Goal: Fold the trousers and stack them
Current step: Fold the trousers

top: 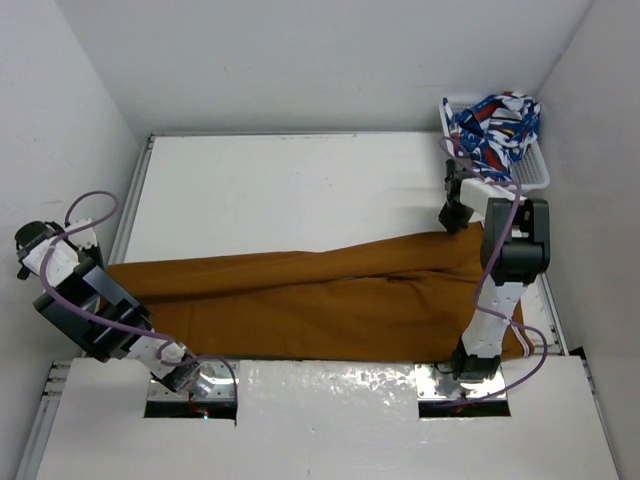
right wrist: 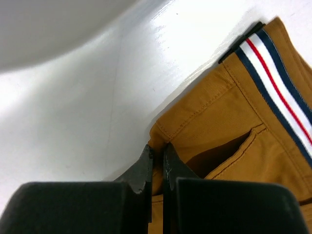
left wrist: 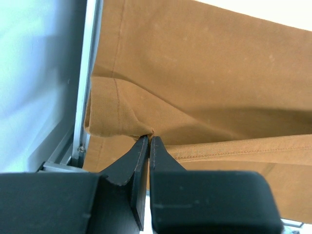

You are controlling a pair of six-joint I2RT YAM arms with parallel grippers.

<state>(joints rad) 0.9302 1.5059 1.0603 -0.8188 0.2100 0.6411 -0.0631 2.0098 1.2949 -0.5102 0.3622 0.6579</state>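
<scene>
You get bright, even overhead light; glare speckles the glossy near board (top: 330, 400), the trousers (left wrist: 204, 73) throw soft shadows in folds, and close-up fingers (left wrist: 139, 158) look slightly blurred

1. The top camera looks down from high behind the near edge, distant enough to cover the whole white table (top: 300, 190) and the long mustard-brown cloth trousers (top: 330, 295).
2. The left wrist camera sits very close to the trousers' hem end.
3. The right wrist camera sits equally close to their waistband corner; the top view shows both spots.
</scene>
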